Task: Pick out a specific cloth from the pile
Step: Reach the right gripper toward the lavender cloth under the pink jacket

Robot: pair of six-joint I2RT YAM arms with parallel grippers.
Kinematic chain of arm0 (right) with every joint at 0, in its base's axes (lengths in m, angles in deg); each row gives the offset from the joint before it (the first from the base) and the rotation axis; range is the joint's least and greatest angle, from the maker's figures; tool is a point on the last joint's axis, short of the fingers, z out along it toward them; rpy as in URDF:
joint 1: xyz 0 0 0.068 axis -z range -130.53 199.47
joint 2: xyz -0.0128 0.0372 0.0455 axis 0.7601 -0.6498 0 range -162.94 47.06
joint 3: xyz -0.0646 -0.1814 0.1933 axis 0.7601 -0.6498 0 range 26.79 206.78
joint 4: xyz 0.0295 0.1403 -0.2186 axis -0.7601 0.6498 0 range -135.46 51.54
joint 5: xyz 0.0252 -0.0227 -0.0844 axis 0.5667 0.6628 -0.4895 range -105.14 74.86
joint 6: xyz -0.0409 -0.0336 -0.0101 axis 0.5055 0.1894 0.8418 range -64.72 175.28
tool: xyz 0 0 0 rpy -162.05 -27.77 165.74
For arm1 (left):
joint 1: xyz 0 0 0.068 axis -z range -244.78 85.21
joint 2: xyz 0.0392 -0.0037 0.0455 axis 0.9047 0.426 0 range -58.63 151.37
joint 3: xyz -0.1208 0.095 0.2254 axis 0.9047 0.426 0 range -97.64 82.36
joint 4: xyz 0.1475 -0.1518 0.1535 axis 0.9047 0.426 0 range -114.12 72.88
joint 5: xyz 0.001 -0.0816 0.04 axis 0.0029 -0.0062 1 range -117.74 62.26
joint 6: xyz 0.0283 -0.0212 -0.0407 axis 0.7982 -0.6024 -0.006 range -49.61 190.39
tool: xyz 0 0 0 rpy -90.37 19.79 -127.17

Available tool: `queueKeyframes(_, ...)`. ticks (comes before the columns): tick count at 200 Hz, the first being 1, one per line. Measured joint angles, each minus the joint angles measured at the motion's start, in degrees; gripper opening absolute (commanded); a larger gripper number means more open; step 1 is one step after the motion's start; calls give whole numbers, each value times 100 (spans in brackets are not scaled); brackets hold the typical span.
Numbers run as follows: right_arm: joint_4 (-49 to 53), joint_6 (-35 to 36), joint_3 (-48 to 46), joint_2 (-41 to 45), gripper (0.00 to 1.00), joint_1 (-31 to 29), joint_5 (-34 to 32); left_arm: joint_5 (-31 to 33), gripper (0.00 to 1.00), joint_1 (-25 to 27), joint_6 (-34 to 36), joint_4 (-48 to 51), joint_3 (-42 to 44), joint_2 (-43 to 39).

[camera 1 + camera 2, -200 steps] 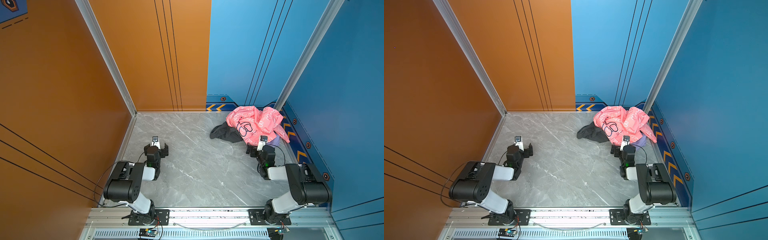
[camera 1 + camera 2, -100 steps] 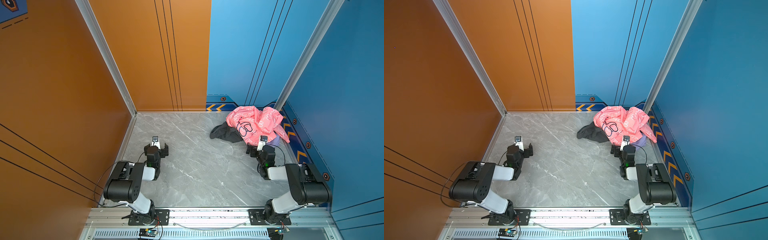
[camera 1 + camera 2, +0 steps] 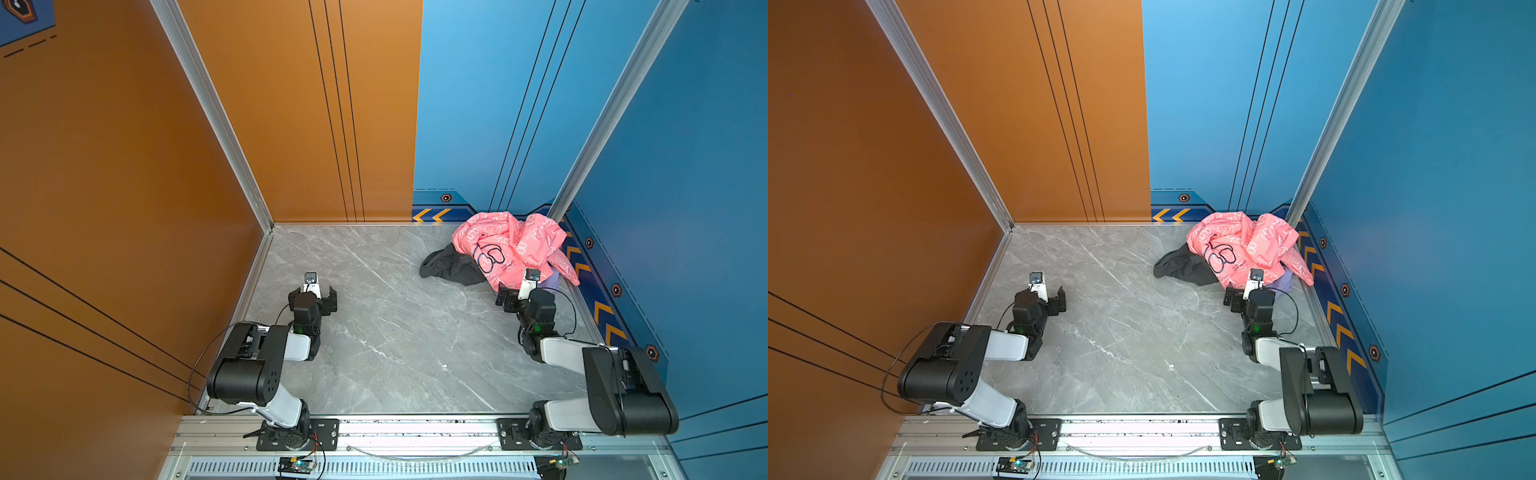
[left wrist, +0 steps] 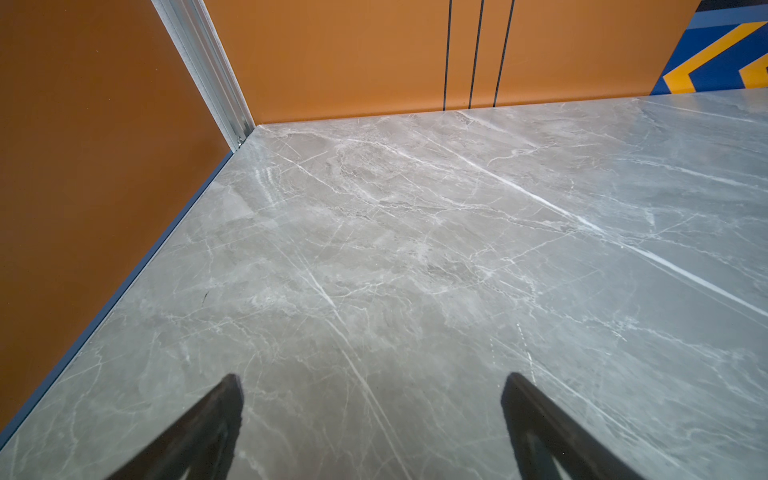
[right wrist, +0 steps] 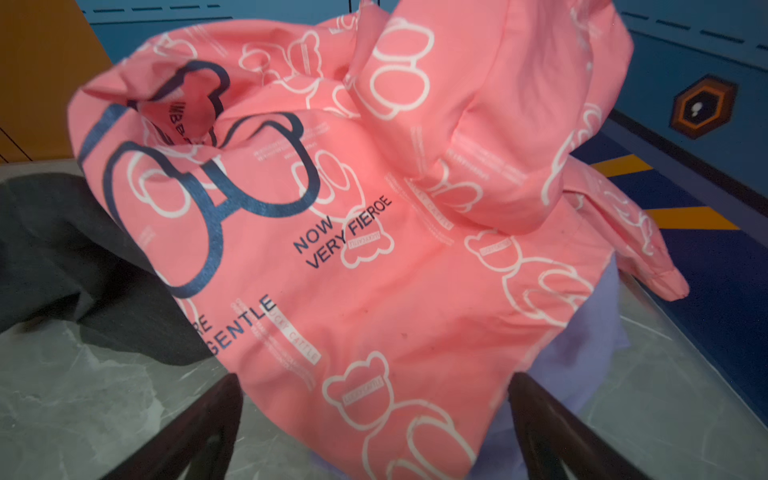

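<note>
- The grey marble counter is boxed in by orange walls on the left and blue walls on the right.
- The pile sits in the far right corner. A pink printed garment lies on top, and a charcoal garment spills out leftward.
- The cloth, plain lilac, peeks from under the pink garment's near right edge, just beside the right jaws.
- The right arm reaches low toward the pile. The right jaws are spread wide and empty, with the pink hem between them.
- The left arm is folded low, well apart from the pile. The left jaws are spread over bare counter, gripping nothing.
</note>
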Motion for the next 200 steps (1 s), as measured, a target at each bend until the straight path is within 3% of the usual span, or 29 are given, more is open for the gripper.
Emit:
queueKeyframes(39,1145,-44,225,1276,100,-236,-116,195,98,-2,-107,271,0,-262)
queueKeyframes(86,2197,-280,251,2170,100,-407,-114,267,98,-2,-348,1346,-46,-2334)
queueKeyframes(106,2428,-654,251,2240,100,-352,-94,-17,98,-55,-450,2428,-476,-3375)
queueKeyframes(138,2789,-1567,214,2341,100,90,-238,-848,98,-98,-367,3845,-1443,-4159)
queueKeyframes(165,2839,-2221,168,2321,100,579,-153,-1508,98,-83,-293,4374,-1338,-4465)
queueKeyframes(200,2955,-2927,168,1926,91,1010,35,-1867,98,55,-299,4878,-1027,-4380)
